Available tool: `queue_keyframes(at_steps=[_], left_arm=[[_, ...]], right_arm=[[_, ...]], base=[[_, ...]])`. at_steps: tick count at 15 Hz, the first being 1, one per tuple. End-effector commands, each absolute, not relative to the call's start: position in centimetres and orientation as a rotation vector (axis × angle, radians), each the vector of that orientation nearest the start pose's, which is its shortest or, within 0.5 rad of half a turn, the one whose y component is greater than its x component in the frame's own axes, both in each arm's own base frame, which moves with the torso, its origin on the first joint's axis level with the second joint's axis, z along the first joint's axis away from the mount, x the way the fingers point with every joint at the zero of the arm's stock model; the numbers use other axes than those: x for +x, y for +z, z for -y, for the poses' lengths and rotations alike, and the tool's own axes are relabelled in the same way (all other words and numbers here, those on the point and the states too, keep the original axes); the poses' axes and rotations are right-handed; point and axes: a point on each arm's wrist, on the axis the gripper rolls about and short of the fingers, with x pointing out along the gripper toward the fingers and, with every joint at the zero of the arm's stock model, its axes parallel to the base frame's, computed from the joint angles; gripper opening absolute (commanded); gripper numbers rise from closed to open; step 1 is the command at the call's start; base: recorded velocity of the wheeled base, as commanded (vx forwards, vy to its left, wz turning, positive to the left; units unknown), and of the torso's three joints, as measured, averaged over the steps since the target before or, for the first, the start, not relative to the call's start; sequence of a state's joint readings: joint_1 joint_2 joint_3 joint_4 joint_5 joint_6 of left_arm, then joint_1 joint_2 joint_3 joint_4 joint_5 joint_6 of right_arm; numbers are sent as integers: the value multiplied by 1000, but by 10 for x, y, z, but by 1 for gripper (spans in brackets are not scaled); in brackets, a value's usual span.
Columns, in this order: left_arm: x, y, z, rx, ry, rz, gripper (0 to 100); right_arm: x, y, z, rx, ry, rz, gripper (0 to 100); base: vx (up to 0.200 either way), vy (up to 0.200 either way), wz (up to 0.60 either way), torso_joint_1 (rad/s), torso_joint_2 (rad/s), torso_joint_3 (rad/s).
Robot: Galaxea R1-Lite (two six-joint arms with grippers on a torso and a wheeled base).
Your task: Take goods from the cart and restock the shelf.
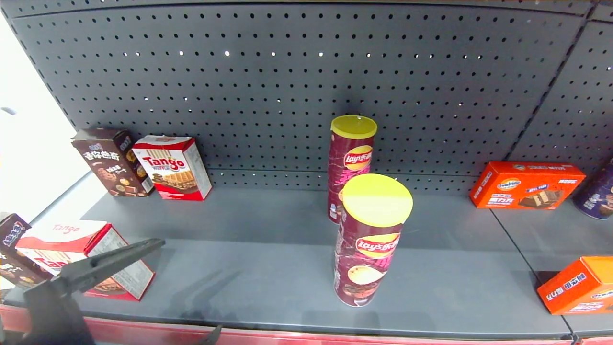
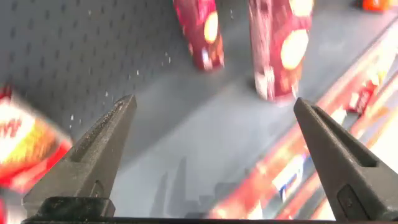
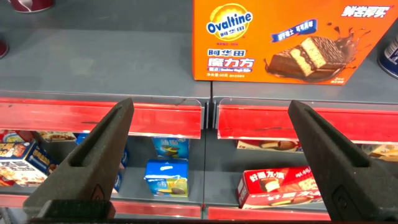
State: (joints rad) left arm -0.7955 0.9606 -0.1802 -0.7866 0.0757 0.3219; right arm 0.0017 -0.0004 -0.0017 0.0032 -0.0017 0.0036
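Note:
Two maroon chip cans with yellow lids stand upright mid-shelf, the front can (image 1: 371,244) just ahead of the back can (image 1: 351,160). My left gripper (image 1: 189,285) hovers open and empty at the shelf's front edge, left of the cans. In the left wrist view the left gripper (image 2: 214,102) points at the bare shelf, with both cans (image 2: 280,43) beyond it. My right gripper (image 3: 211,104) is open and empty, held in front of the red shelf edge (image 3: 161,118) below an orange chocolate-bar box (image 3: 280,40).
A brown cookie box (image 1: 112,160) and a red-and-white wafer box (image 1: 175,167) stand at the back left, and another wafer box (image 1: 81,258) at the front left. Orange boxes (image 1: 524,184) (image 1: 574,285) sit at the right. Lower shelves hold small boxes (image 3: 168,177).

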Motion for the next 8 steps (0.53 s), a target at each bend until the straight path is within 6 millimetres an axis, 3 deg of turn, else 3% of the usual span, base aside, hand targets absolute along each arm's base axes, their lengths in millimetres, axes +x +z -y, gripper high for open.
queue_keyframes(at_steps=[1,4,8], left_arm=[[46,151,41,292,-665,150,100],[23,123,14,314,-539,63,100],[6,94,2,307,-344,-124,100]], right_arm=[[-23,76,0,3,0,-2,100],[-23,76,0,3,0,-2,100],[-23,76,0,5,0,-2,100]], base=[[0,0,0,0,0,0],[0,0,0,0,0,0],[0,0,0,0,0,0]])
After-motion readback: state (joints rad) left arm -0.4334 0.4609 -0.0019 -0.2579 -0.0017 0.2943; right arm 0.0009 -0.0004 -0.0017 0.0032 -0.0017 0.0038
